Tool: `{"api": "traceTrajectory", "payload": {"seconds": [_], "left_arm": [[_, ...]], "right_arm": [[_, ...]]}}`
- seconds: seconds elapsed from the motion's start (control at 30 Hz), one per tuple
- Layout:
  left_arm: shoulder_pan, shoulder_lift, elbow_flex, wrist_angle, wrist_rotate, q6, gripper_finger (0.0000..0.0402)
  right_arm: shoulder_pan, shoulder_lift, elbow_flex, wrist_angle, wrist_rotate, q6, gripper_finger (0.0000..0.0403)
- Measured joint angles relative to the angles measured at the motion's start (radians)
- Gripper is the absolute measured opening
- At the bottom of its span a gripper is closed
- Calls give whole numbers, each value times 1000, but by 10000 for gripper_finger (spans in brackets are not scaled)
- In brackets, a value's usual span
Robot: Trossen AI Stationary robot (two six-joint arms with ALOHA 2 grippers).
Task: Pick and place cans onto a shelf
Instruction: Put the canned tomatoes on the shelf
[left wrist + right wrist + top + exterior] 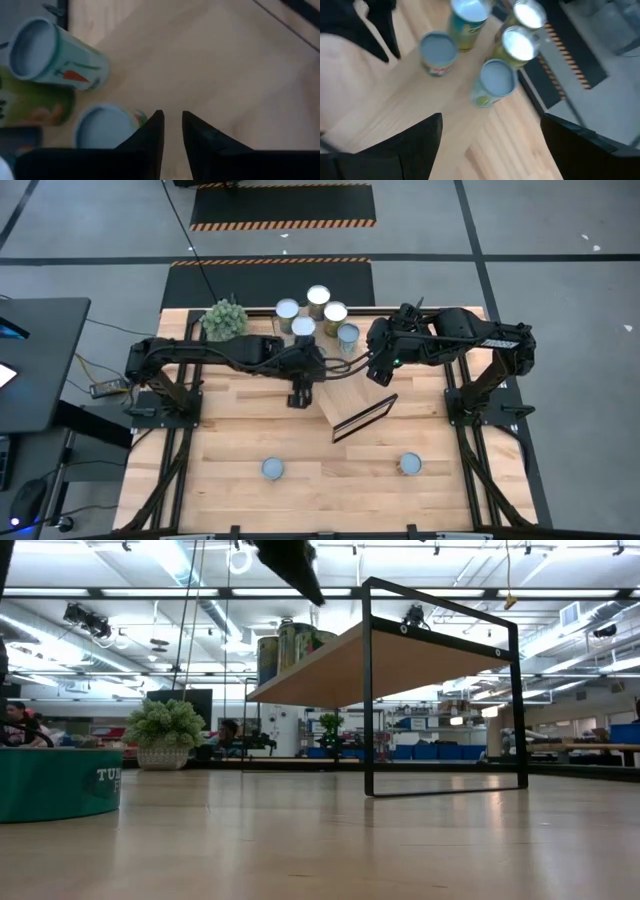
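cans [318, 315]: six on shelf [345, 395], two off.

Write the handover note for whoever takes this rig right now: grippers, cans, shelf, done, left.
Left gripper: over the shelf, fingers nearly shut, holding nothing.
Right gripper: open, empty, above the shelf's far end.
Done: six cans clustered on the shelf's far end by the plant.
Left: two cans on the table's near side, one at left, one at right.
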Motion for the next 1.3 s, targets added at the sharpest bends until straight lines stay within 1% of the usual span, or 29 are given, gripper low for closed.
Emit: {"api": "traceTrajectory", "payload": {"seconds": [0.17,0.27,0.53,0.67,0.77,0.93,1.13,1.3], "left_arm": [[-48,-61,0,-84,2,-30,61],[-72,-95,0,-137,2,-79,52],[-128,-133,0,-327,-2,-182,32],[-171,-137,0,-339,-14,-199,18],[-201,-136,0,-318,-26,-219,11],[-246,-136,0,-295,-33,-268,8],[-321,-136,0,-309,-48,-341,10],[-386,-136,0,-390,-49,-412,11]], "right_arm": [[12,-10,0,0,-106,12,346],[35,-10,0,0,-139,32,346],[124,-11,0,3,-140,132,346],[178,-10,0,9,-140,195,346],[217,-9,-4,14,-127,242,346],[275,-9,-54,23,-77,318,346],[312,-8,-169,121,-88,374,346],[349,-8,-229,227,-112,403,346]]}}
